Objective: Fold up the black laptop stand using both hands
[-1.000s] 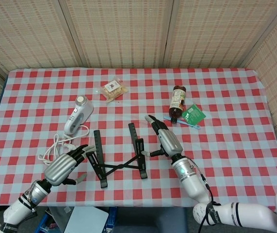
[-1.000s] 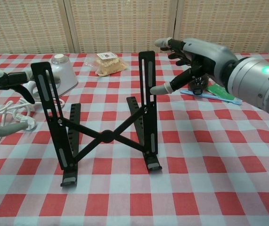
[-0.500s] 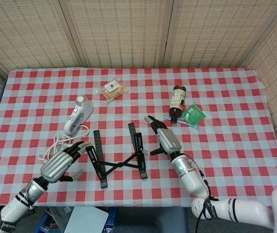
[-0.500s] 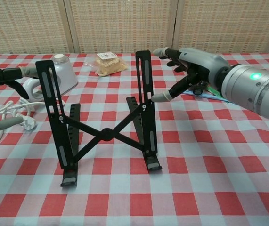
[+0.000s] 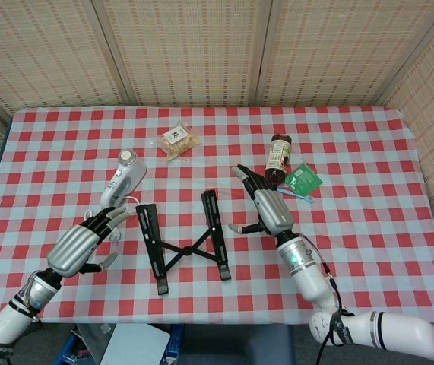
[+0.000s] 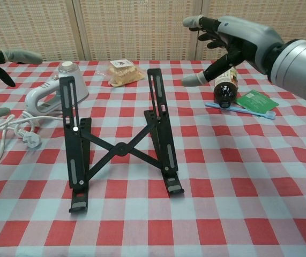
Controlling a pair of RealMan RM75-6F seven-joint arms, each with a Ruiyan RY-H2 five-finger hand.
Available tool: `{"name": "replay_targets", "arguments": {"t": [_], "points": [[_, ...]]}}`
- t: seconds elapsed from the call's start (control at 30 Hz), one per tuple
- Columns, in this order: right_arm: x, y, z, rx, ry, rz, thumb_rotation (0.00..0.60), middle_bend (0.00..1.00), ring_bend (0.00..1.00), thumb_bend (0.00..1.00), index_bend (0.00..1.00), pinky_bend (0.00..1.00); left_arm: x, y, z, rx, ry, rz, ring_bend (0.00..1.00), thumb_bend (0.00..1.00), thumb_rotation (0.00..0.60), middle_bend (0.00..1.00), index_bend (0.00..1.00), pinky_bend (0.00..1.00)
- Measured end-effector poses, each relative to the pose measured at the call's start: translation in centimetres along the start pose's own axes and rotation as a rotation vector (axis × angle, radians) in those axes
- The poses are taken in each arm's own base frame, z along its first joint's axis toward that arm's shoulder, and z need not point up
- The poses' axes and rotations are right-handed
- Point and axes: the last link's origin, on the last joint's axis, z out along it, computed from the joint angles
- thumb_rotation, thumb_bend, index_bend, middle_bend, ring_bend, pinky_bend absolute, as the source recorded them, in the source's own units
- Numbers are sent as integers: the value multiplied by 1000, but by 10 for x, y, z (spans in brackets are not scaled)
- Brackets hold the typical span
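Nearest the robot, the black laptop stand (image 6: pixel 118 147) sits on the checked bench (image 5: pixel 353 228), about midway between the two hands and touched by neither. It is not yet folded: its two long slotted rails rise at a slant from feet at the near edge, tied by thin crossed struts that meet at a centre pivot. To its left, the left hand (image 5: pixel 80 245) hovers just beside the left rail with fingers (image 5: pixel 109 220) spread and nothing in them; in the chest view only its fingertips show at the frame's edge. On the other side, the right hand (image 5: pixel 266 207) hangs near the right rail, likewise spread and empty. The stand looks rigid and light, probably thin metal or hard plastic, so it should slide on the cloth if pushed from one side only. My judgement is that each hand should take a rail on its outer face, around mid-height, and press inward evenly so the scissor struts close without the feet skating. Further back lie a white handheld appliance (image 5: pixel 124 179) with its coiled cord (image 6: pixel 5 140), a dark bottle (image 5: pixel 278 159) with a green packet (image 5: pixel 302 179) and a toothbrush (image 5: pixel 293 193), and a snack bag (image 5: pixel 178 141).
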Motion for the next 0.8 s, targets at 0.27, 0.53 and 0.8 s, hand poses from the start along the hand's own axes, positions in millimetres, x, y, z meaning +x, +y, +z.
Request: {"name": "replay_targets", "arguments": {"t": [0.27, 0.53, 0.8], "points": [[11, 0, -8, 33, -2, -36, 600, 0, 0, 112, 0, 0, 2, -8, 3, 5, 8, 48, 12, 386, 600, 0, 0, 230], [11, -6, -21, 159, -90, -204, 600, 0, 0, 89, 0, 0, -10, -9, 26, -99, 11, 215, 12, 386, 600, 0, 0, 218], [6, -6, -30, 338, -170, -528, 600, 0, 0, 4, 0, 0, -29, 1, 64, -200, 5, 375, 1, 358, 600, 0, 0, 213]]}}
